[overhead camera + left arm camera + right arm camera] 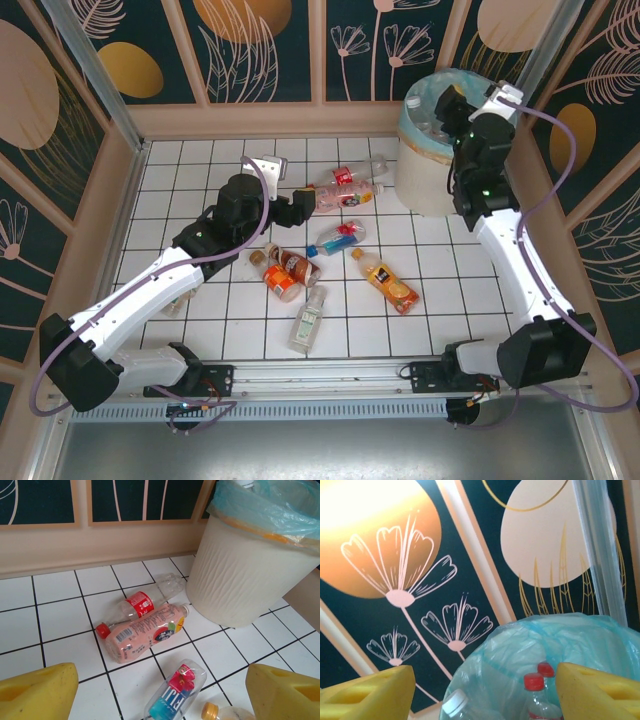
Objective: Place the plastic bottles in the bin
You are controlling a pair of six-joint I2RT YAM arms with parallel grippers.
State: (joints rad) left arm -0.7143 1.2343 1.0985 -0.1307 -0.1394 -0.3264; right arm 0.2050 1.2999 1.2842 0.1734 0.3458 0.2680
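Over the tiled counter the left fingers gape empty toward the pink bottle touching a red-labelled bottle just beside the bin, so a grab may catch both or roll one away, while the right fingers stand wide and empty above the bin.

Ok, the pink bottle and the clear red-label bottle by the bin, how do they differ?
The pink bottle is opaque pink; the clear red-label bottle is see-through and looks empty. The pink one is fatter, the clear one slimmer. The clear one's red cap points away from the bin; the pink one's neck points toward it. Both lie on their sides, side by side, beside the bin.
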